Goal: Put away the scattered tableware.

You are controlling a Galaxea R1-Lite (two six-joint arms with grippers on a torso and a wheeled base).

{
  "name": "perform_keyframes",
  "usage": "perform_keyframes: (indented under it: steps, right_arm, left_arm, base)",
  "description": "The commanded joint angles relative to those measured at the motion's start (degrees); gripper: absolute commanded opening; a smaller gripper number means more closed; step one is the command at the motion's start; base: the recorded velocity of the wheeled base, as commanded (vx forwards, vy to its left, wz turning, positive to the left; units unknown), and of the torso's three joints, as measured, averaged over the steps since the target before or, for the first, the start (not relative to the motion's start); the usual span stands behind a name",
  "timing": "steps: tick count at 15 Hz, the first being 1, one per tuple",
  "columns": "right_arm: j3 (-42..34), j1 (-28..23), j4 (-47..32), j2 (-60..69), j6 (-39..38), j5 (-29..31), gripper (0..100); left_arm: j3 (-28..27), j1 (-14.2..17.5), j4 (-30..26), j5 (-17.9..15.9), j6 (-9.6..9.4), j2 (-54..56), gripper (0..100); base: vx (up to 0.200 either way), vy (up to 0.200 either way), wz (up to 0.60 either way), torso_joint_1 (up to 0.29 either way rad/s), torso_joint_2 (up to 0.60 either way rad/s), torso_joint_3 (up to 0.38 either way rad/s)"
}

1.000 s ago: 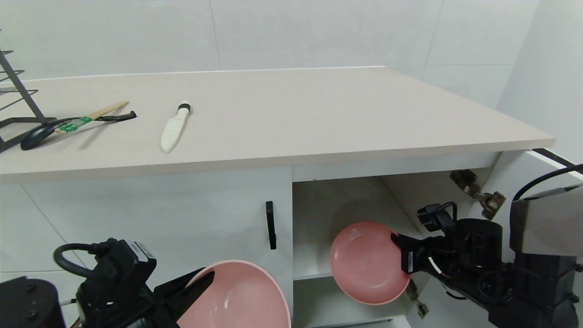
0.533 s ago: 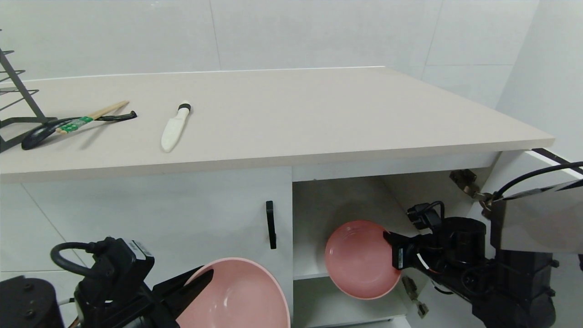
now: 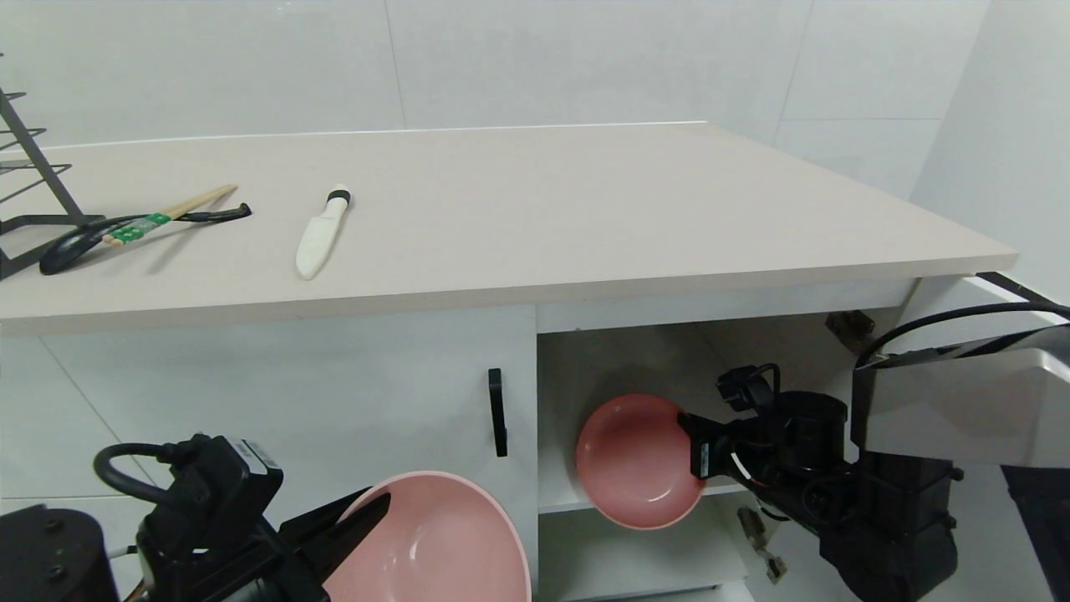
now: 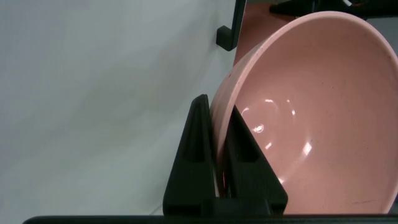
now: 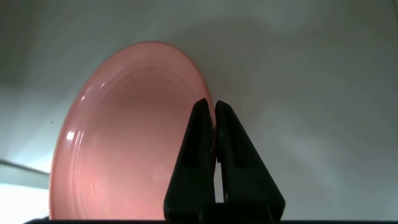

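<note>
My right gripper (image 3: 698,447) is shut on the rim of a pink plate (image 3: 637,462), held on edge inside the open cabinet (image 3: 619,368) just above its shelf. In the right wrist view the black fingers (image 5: 200,140) pinch the pink plate (image 5: 127,134) at its rim. My left gripper (image 3: 351,527) is shut on the rim of a pink bowl (image 3: 443,543) low in front of the closed left door. The left wrist view has the bowl (image 4: 311,112) clamped between the fingers (image 4: 200,134). On the counter lie a white knife (image 3: 321,232), a black spoon (image 3: 100,238) and wooden chopsticks (image 3: 171,211).
A black wire dish rack (image 3: 29,176) stands at the counter's far left. The closed door carries a black handle (image 3: 496,412). The right cabinet door (image 3: 953,309) is swung open beside my right arm. The counter's right half (image 3: 669,201) is bare.
My right arm has carried the pink plate leftward and deeper into the open cabinet. The left gripper and bowl have stayed put.
</note>
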State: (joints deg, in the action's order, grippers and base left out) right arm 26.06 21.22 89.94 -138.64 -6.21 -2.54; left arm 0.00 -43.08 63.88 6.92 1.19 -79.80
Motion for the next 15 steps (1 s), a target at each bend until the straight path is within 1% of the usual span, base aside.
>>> perform_keyframes:
  steps: [1,2,3,5,9,15]
  right_arm:
    - [1.9,0.1,0.1,-2.2,0.0,0.0,0]
    - [2.5,0.1,0.1,-2.6,-0.1,0.0,0]
    - [5.2,0.2,0.1,-3.5,-1.8,0.0,0]
    - [8.3,1.1,0.1,-3.7,-7.2,0.0,0]
    - [8.9,1.0,0.1,-6.4,-8.4,0.0,0]
    - [10.2,0.7,0.1,-7.8,-12.9,0.2,0]
  left_arm:
    - [0.0,0.0,0.0,0.0,0.04,0.1,0]
    - [0.0,0.0,0.0,0.0,0.04,0.1,0]
    - [0.0,0.0,0.0,0.0,0.12,0.1,0]
    - [0.0,0.0,-0.1,0.0,0.12,-0.1,0]
    - [0.0,0.0,-0.1,0.0,0.12,0.0,0]
    - [0.0,0.0,-0.1,0.0,0.3,0.0,0]
  base:
    - [0.0,0.0,0.0,0.0,0.0,0.0]
    - [0.0,0.0,0.0,0.0,0.0,0.0]
    - [0.0,0.0,0.0,0.0,0.0,0.0]
    - [0.0,0.0,0.0,0.0,0.0,0.0]
    - [0.0,0.0,0.0,0.0,0.0,0.0]
    - [0.0,0.0,0.0,0.0,0.0,0.0]
